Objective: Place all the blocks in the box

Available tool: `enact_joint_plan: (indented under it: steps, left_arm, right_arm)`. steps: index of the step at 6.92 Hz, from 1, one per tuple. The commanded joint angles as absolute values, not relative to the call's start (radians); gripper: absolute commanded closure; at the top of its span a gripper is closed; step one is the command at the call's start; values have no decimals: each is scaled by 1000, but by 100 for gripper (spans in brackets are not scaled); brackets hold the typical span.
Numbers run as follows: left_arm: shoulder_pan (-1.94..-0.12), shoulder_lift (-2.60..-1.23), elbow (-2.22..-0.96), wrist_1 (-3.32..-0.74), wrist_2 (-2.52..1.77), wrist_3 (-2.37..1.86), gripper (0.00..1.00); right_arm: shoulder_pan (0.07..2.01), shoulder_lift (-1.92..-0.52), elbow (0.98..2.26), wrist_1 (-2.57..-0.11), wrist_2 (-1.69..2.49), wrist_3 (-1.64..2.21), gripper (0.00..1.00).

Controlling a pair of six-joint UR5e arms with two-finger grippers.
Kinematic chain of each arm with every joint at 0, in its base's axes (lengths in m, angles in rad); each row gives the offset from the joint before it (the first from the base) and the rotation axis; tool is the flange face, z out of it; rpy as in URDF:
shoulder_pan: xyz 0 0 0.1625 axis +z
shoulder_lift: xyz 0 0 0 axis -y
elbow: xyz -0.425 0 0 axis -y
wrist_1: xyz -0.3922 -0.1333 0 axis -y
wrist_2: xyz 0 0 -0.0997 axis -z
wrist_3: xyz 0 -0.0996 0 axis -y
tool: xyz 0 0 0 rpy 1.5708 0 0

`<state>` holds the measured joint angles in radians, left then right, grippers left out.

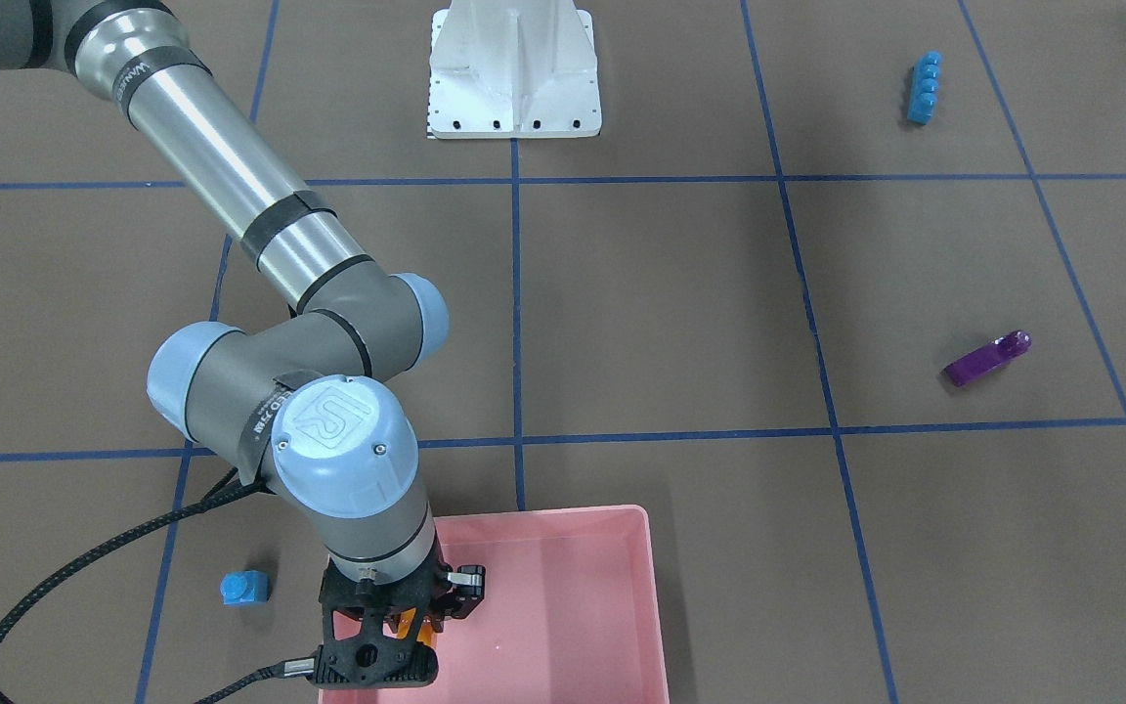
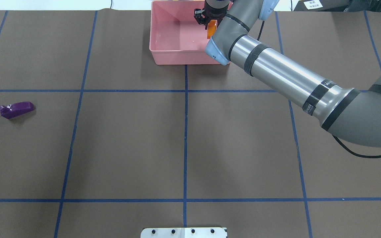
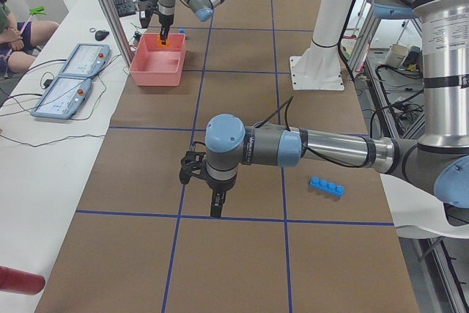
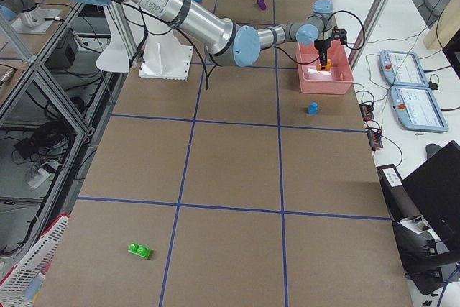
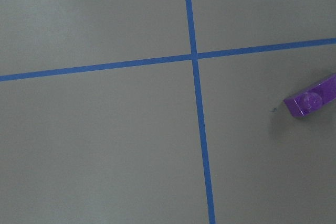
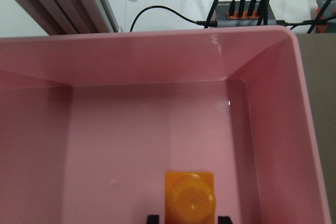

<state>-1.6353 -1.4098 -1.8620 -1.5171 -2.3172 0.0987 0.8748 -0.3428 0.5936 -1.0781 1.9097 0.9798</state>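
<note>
My right gripper [image 1: 405,631] is opening and letting go of the orange sloped block [image 2: 211,29] just above the floor of the pink box [image 2: 157,43]; the right wrist view shows that block [image 6: 190,195] between the fingertips. The small blue cube [image 1: 245,587] lies on the table beside the box. The long blue bar [image 1: 925,88] and the purple bar [image 1: 986,359] lie on the robot's left side. The green block [image 4: 140,251] sits far off on its right. My left gripper [image 3: 217,203] hangs over bare table near the purple bar [image 5: 312,99]; I cannot tell whether it is open or shut.
The white metal base [image 1: 514,78] stands at the robot's edge of the table. Blue tape lines grid the brown surface. Beyond the box, a side bench holds two tablets [image 3: 73,78] and cables. A person sits at the far left corner of the left exterior view.
</note>
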Motion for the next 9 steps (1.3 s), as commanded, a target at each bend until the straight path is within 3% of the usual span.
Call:
enact_joint_plan:
  steps: [1, 4, 6, 9]
  left_arm:
    - [-1635, -1410, -1861, -1517, -2348, 98, 0]
    - [-1635, -1420, -1864, -1535, -2349, 98, 0]
    - [-1551, -1465, -1850, -1696, -2350, 50, 0]
    - [-1421, -1468, -1835, -1907, -2410, -37, 0]
  right_arm:
    - [865, -334, 560, -1065, 1887, 976, 1]
    - [909, -330, 569, -1069, 1934, 937, 1]
    - [960, -330, 636, -1141, 2018, 905, 1]
    - [1017, -453, 1083, -1602, 2080, 732, 1]
